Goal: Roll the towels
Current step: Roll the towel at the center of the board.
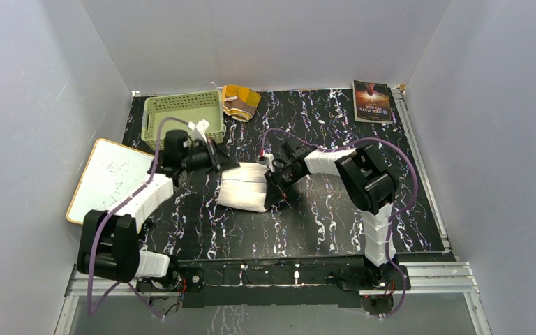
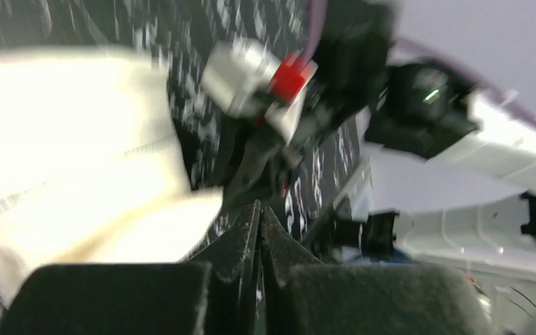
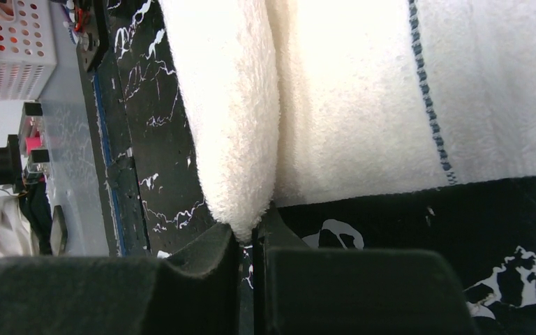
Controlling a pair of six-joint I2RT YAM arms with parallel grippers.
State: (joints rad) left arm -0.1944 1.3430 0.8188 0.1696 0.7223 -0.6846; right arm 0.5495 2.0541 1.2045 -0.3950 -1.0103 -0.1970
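**Ana:** Big picture first: the black marbled mat fills the table. What's on it?

**Ben:** Off the mat's left edge lies the white board, tilted. At the mat's far left corner sits the green basket.

**Ana:** And the towels?

**Ben:** The white towel lies around the middle of the mat, a little left of centre, between the two arms. From the right wrist you can see one edge turned over into a thick fold on top of the flat part.

**Ana:** Far right corner of the mat?

**Ben:** A dark-covered book. The patterned towel, brown and orange, sits bunched at the mat's far edge, just right of the basket.

**Ana:** Grippers now!

**Ben:** The right gripper is down on the mat, its jaws pinched onto the tip of the white towel's fold. The left gripper has its fingers pressed together. The towel lies well below them, and the view is blurred.
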